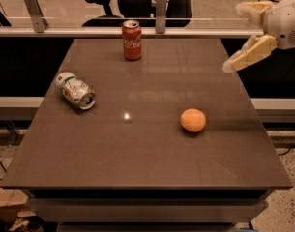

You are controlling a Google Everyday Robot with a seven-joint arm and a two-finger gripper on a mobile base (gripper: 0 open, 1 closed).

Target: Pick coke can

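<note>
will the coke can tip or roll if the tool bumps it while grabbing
The coke can stands upright, taller than wide, so a high sideways bump would probably tip it; once down, its round body would likely roll. Its smooth wall may slip in a loose grip. The tool hangs open at the view's upper right, away from it.

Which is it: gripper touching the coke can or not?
Apart. Camera view shows the gripper open by the table's right edge, with a wide tabletop gap to the coke can.

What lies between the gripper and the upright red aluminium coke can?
Camera view: only bare dark tabletop between the gripper, upper right, and the red aluminium coke can.
</note>
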